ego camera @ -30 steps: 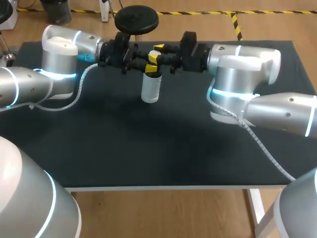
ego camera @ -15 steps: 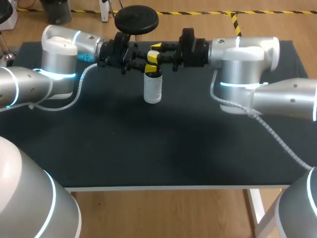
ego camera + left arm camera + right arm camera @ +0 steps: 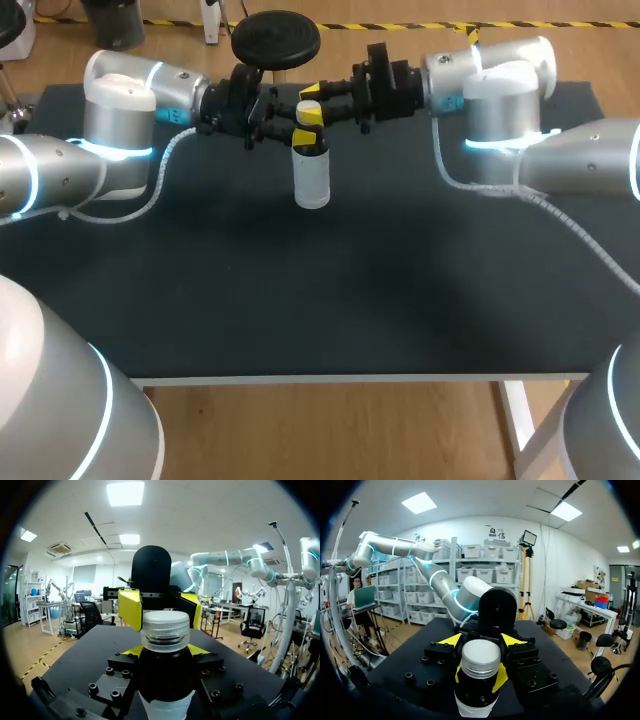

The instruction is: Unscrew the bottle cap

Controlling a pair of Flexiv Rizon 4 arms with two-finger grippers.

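A white bottle with a dark neck stands upright at the back middle of the black table. My left gripper comes in level from the left and is shut on the neck just under the cap. In the left wrist view its yellow tips flank the dark neck below the pale cap. My right gripper comes in from the right, a little higher, shut on the cap. In the right wrist view the cap sits between its yellow fingertips.
Both arms lie low over the table's back half, the left arm's grey link at the left and the right arm's link at the right. The table's front edge runs along the near side.
My right arm has swung back and upward while its wrist turned about the cap. The bottle has shifted slightly to the right. The left arm has stayed still.
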